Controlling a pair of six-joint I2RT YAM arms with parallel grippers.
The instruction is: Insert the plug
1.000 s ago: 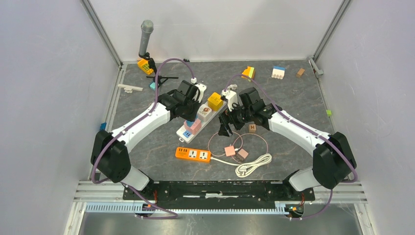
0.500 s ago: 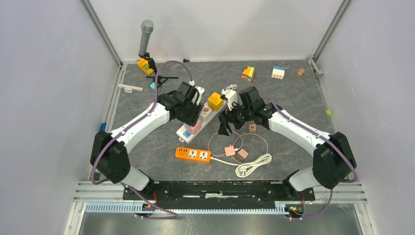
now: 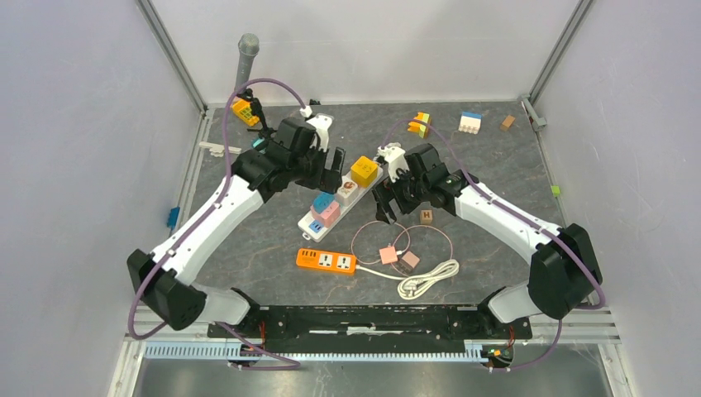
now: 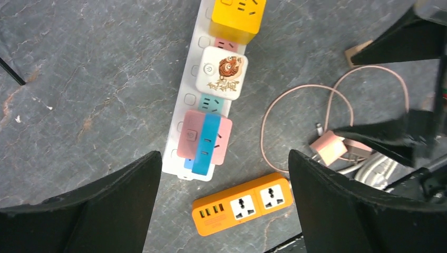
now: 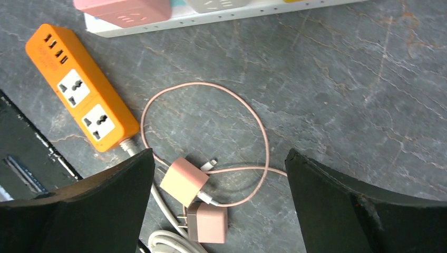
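Observation:
A white power strip (image 3: pixel 307 219) (image 4: pixel 182 113) lies slantwise mid-table. It carries a yellow cube (image 4: pixel 237 18), a white adapter (image 4: pixel 221 73) and, at its near end, a pink-and-blue plug (image 3: pixel 324 209) (image 4: pixel 204 138). My left gripper (image 3: pixel 333 164) (image 4: pixel 222 158) hangs above the strip, open, holding nothing. My right gripper (image 3: pixel 385 207) (image 5: pixel 220 155) is open too, over two loose pink chargers (image 3: pixel 388 254) (image 5: pixel 183 181) joined by a looped pink cable (image 5: pixel 258 121).
An orange power strip (image 3: pixel 326 261) (image 4: pixel 242 203) (image 5: pixel 84 95) lies near the front, its white cord (image 3: pixel 426 279) coiled to the right. A wooden letter block (image 3: pixel 426 217) sits by the right arm. Toy blocks (image 3: pixel 470 121) and a grey microphone (image 3: pixel 245 62) stand along the back.
My left gripper has opened, let go of the pink-and-blue plug on the strip, and lifted away. The right arm has barely moved.

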